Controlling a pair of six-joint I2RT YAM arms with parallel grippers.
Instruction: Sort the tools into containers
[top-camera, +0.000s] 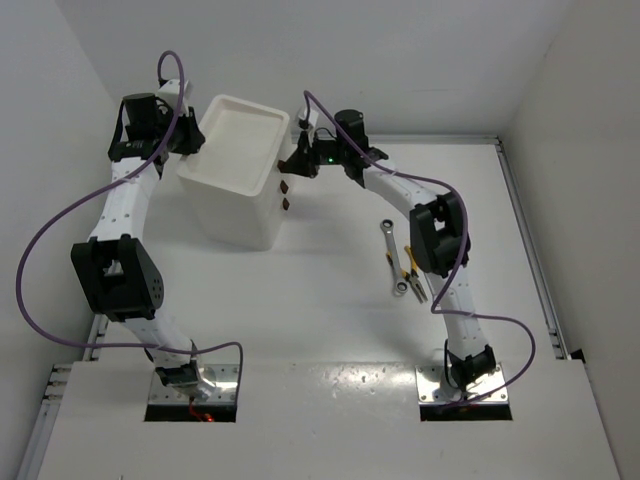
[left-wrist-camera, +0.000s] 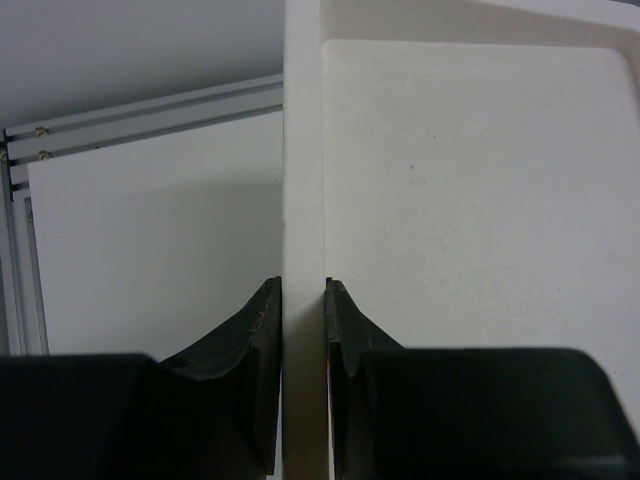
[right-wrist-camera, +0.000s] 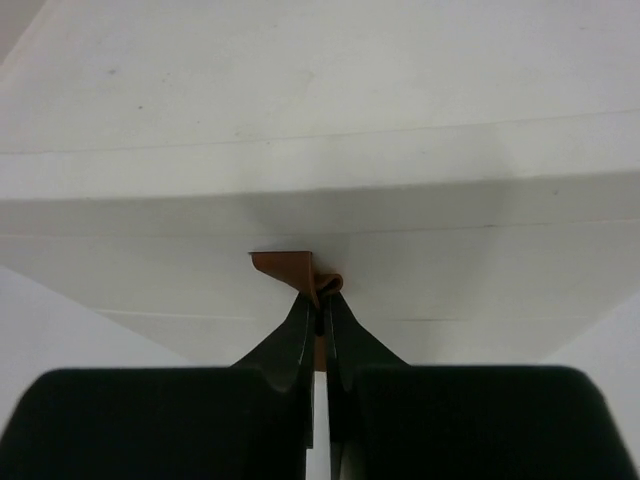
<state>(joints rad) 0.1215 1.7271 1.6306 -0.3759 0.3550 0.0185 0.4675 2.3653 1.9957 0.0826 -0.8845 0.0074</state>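
Black fingers of the right gripper (right-wrist-camera: 318, 300) pinch shut on a red-brown drawer handle (right-wrist-camera: 290, 265), apparently to pull that drawer open, while the left gripper (left-wrist-camera: 303, 300) clamps the tray rim (left-wrist-camera: 303, 150) of the white cabinet (top-camera: 235, 215) to steady it; wrench (top-camera: 390, 255) and pliers (top-camera: 411, 280) lie unsorted on the table (top-camera: 330, 330).

I see my left gripper (top-camera: 188, 140) at the white cabinet's (top-camera: 235, 215) left top edge and my right gripper (top-camera: 292, 165) at its front, just above two dark drawer handles (top-camera: 284, 186). A wrench (top-camera: 386, 235) and yellow pliers (top-camera: 408, 278) lie on the table (top-camera: 330, 320) beside the right arm.
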